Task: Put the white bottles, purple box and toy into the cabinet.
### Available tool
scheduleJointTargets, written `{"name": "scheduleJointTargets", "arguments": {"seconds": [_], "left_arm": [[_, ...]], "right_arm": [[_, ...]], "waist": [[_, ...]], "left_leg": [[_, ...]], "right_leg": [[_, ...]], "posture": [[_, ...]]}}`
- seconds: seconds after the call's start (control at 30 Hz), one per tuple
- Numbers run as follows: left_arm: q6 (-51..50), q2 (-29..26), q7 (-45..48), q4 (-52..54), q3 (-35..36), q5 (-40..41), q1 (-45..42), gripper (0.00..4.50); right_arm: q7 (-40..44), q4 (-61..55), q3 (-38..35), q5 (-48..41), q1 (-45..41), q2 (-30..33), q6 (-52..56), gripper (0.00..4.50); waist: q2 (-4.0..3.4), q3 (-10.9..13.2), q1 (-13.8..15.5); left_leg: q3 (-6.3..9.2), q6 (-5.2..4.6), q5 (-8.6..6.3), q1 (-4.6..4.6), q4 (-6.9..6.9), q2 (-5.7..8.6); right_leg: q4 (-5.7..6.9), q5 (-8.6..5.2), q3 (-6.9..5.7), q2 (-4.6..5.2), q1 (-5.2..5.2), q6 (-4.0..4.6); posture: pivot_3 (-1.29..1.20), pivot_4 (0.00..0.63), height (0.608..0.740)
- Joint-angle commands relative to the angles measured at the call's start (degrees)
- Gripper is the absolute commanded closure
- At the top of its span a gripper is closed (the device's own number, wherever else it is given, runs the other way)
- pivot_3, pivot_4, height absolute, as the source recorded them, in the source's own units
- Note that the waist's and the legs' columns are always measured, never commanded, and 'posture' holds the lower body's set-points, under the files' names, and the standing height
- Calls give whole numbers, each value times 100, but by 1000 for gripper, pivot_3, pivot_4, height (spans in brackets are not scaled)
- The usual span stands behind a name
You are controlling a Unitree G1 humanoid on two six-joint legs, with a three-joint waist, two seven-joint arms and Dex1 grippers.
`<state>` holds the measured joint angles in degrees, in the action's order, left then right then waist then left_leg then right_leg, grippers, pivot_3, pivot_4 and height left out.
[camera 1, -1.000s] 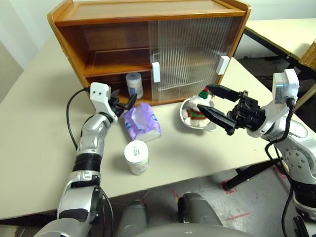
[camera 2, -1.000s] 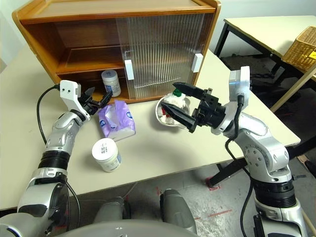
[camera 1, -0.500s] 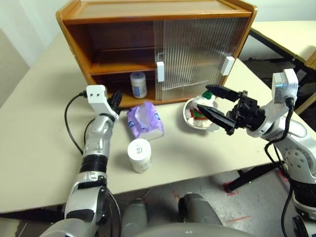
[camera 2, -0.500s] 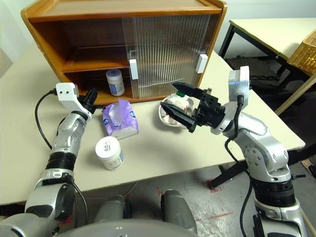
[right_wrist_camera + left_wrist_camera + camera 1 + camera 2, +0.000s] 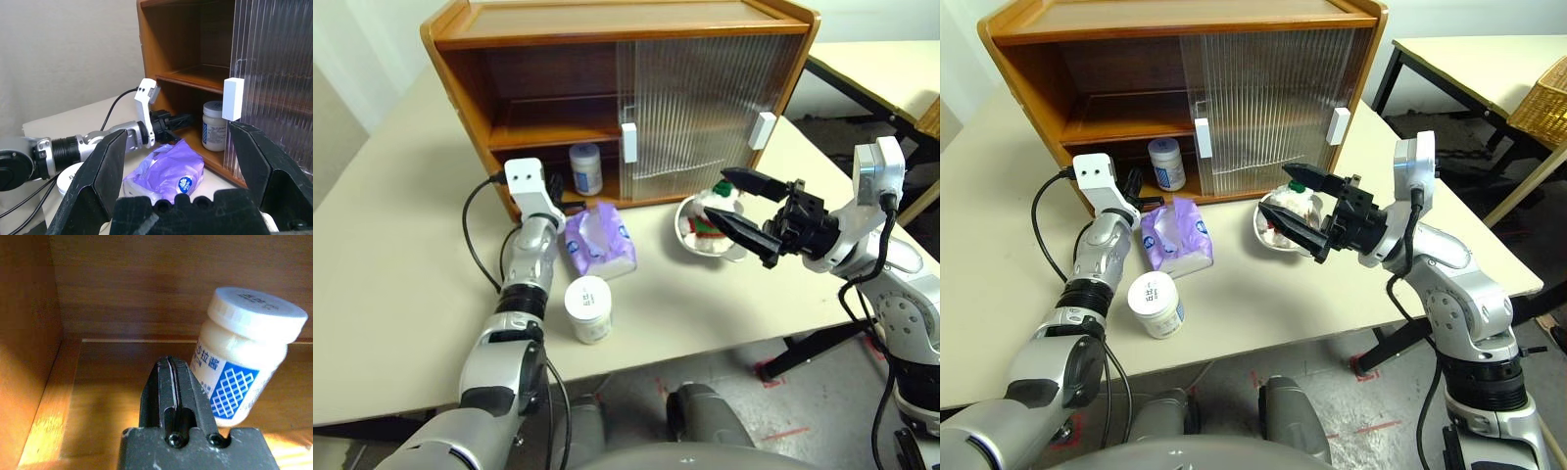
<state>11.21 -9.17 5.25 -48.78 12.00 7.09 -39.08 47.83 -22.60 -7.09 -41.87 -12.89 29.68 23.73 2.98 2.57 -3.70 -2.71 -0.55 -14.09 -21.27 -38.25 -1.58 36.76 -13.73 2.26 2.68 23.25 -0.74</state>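
Observation:
The cabinet (image 5: pixel 607 29) stands at the back of the table with its left half open. One white bottle (image 5: pixel 585 168) stands inside the lower compartment. My left gripper (image 5: pixel 553 186) is shut and empty at that compartment's mouth, just left of the bottle (image 5: pixel 244 357) and apart from it. The other white bottle (image 5: pixel 589 307) stands on the table near the front edge. Between it and the cabinet lies the purple box (image 5: pixel 599 241). The toy (image 5: pixel 712 211) sits in a white bowl. My right gripper (image 5: pixel 717 193) hangs open just over the toy, holding nothing.
The white bowl (image 5: pixel 690 238) sits in front of the ribbed sliding doors (image 5: pixel 695 88), which cover the cabinet's right half. A second table (image 5: pixel 1469 59) and a wicker basket (image 5: pixel 1542 98) stand off to the right. The table's front edge runs close in front of the near bottle.
My left gripper has shut with nothing in it and moved forward to the mouth of the lower compartment, its wrist straightening. The right arm has kept still.

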Motion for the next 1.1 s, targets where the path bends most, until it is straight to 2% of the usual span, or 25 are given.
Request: {"name": "scheduleJointTargets", "arguments": {"seconds": [0.03, 0.23, 0.63, 1.1], "left_arm": [[209, -65, -228, -520, -16, -142, -258, 4455], [398, -140, -428, -1089, 15, -170, -603, 4455], [508, -209, -203, -1929, -25, -212, -1023, 4455], [412, -184, 251, -2303, -59, -246, -1340, 4455]], "right_arm": [[-28, -89, 16, -13, -9, 22, 32, 0], [-48, -118, 15, -19, 12, 30, 36, 0], [-171, -339, -82, -81, 157, 94, 98, 0], [-320, -477, -120, -112, 252, 99, 122, 0]], "waist": [[0, 0, -2], [1, 0, -1], [1, 0, -53], [1, 0, -202]], "left_leg": [[-1, 0, 0, 0, 0, 0], [-6, 1, 0, -2, 0, 0], [-33, 4, -2, -3, 1, -1], [-31, 5, -3, -5, 3, -4]], "right_leg": [[0, 0, 0, 0, 0, 0], [-4, 0, -1, 0, 1, 0], [-6, 0, -3, 0, 2, 0], [-10, -1, -4, 0, 2, -1]], "posture": [[-96, 0, 740], [-107, 0, 740], [-139, 0, 740], [-163, 0, 740]]}}
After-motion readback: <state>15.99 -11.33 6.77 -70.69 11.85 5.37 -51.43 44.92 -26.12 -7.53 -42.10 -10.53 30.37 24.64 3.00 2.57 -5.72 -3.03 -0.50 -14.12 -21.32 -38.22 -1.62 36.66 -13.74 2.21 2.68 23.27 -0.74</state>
